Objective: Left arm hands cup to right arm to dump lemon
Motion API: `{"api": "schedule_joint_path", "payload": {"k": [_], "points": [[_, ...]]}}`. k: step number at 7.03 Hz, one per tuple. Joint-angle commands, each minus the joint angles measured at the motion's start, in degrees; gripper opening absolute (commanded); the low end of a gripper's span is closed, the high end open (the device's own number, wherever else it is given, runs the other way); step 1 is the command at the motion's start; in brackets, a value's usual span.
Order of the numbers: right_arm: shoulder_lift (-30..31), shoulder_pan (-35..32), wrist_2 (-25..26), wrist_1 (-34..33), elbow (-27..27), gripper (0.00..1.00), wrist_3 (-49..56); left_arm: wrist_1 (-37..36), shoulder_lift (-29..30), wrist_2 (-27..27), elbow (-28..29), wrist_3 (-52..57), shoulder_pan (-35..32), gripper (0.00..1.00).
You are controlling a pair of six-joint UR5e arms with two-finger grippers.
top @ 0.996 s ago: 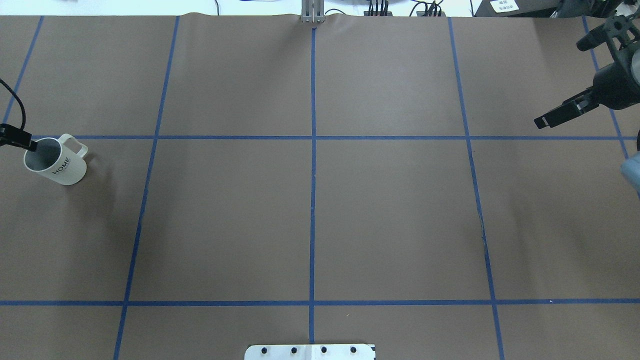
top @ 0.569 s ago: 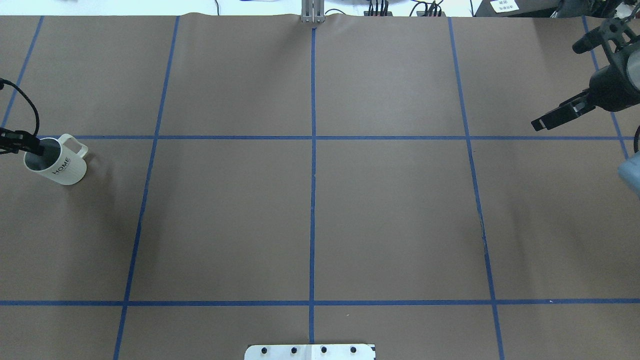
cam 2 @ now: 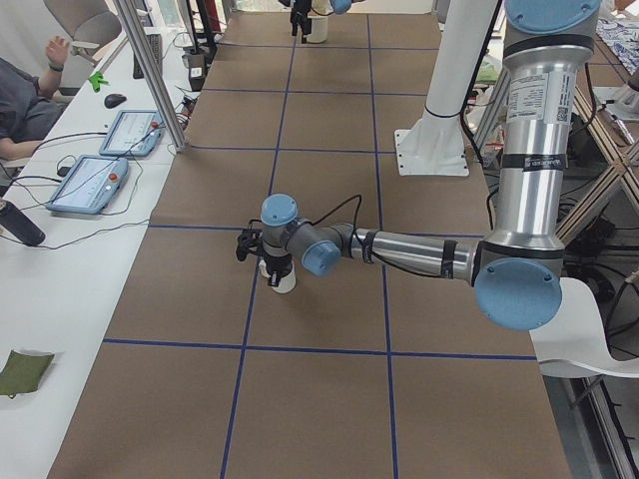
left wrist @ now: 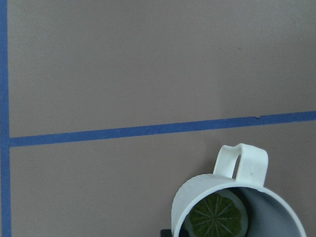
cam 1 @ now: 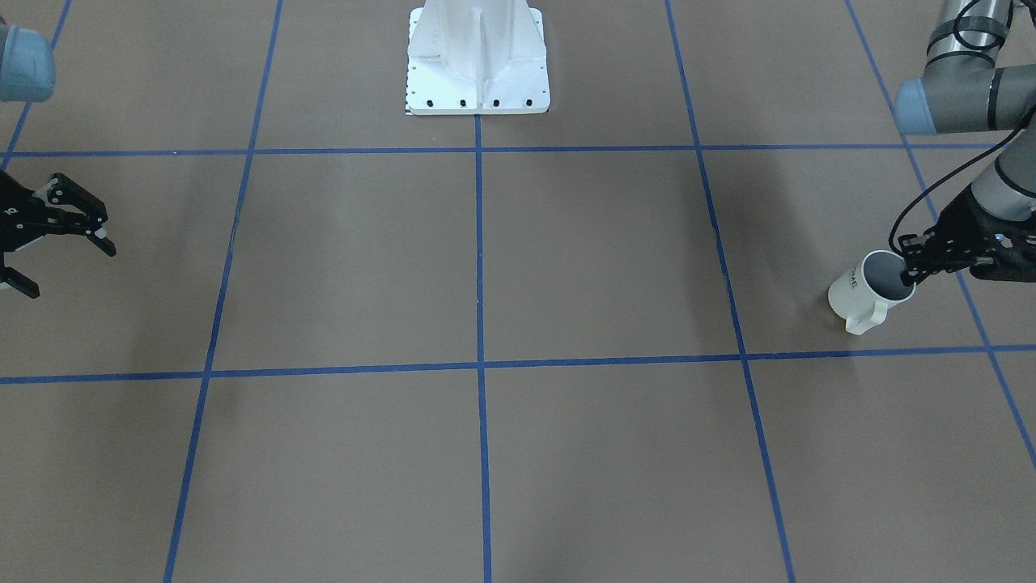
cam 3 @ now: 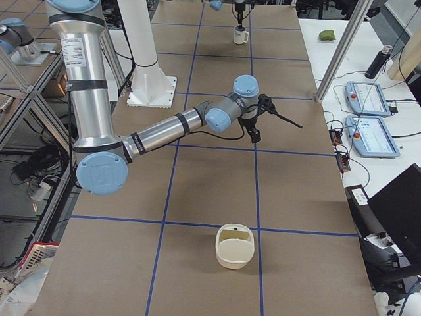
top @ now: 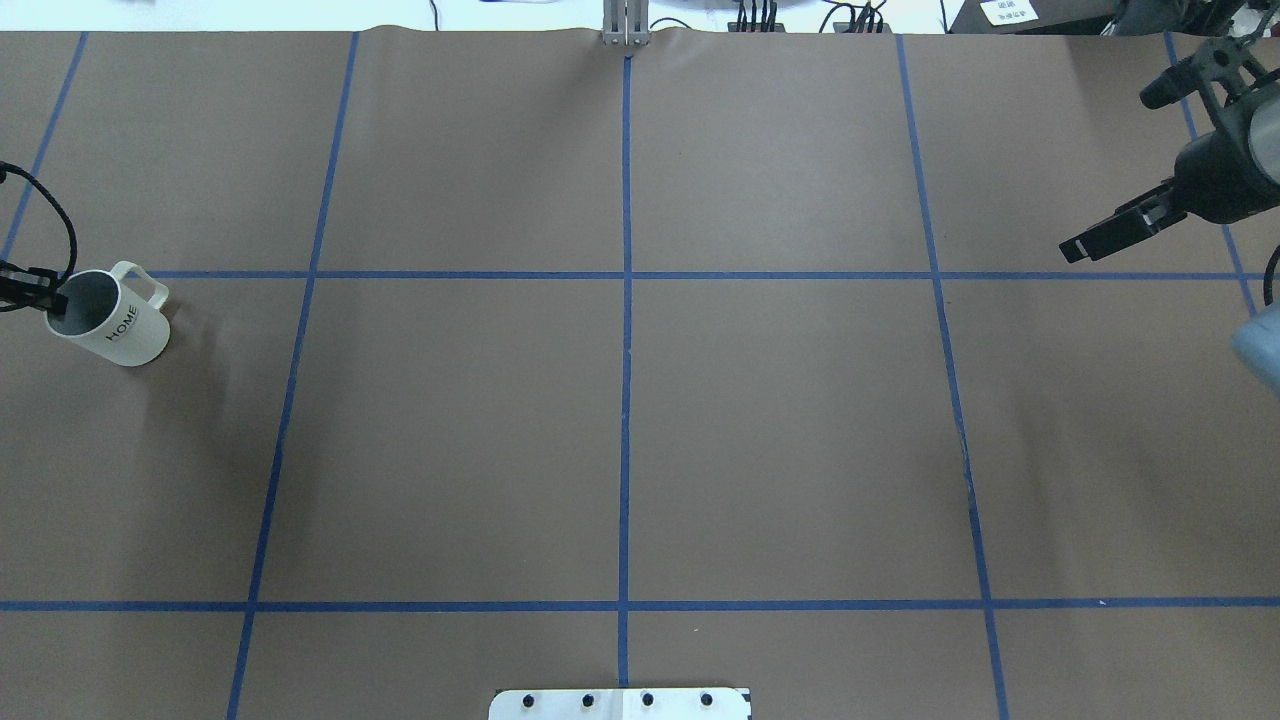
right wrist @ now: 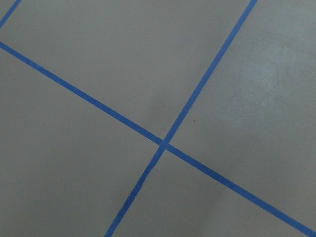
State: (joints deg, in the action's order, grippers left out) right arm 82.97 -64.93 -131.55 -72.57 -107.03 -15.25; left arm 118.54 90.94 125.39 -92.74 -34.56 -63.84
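Note:
The cup (top: 118, 327), a white mug lettered "HOME", is at the table's far left, slightly tilted; it also shows in the front view (cam 1: 859, 293) and the left side view (cam 2: 281, 276). My left gripper (top: 48, 292) is shut on the cup's rim, one finger inside, which also shows in the front view (cam 1: 910, 271). In the left wrist view the cup (left wrist: 247, 170) holds a greenish lemon slice (left wrist: 218, 217) on its bottom. My right gripper (top: 1110, 172) is open and empty, held above the table's far right, far from the cup; it also shows in the front view (cam 1: 71, 271).
The robot's white base plate (cam 1: 477, 57) stands at mid table on the robot's side. A beige basket (cam 3: 234, 247) sits on the table beyond the right gripper, toward the right end. Blue tape lines grid the brown table. Tablets (cam 2: 100, 180) lie on the operators' bench.
The cup has shifted a little up and to the left in the overhead view, with the left gripper on its rim. The right gripper has drifted slightly to the left.

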Motion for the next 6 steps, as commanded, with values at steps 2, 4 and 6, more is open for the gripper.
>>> {"api": "schedule_joint_path", "payload": {"k": [2, 4, 6], "points": [[-4.99, 2.07, 5.55, 0.06, -0.02, 0.98, -2.39, -13.61, 3.86, 0.65, -8.91, -0.94, -0.4, 0.0], [-6.15, 8.03, 12.34, 9.23, 1.02, 0.98, -6.88, -24.71, 11.41, 0.65, -14.02, -10.27, -0.67, 0.0], [-11.9, 16.63, 23.05, 11.22, 2.25, 0.99, -8.92, -30.11, 19.51, 5.1, -13.61, -22.06, -0.49, 0.0]]}}
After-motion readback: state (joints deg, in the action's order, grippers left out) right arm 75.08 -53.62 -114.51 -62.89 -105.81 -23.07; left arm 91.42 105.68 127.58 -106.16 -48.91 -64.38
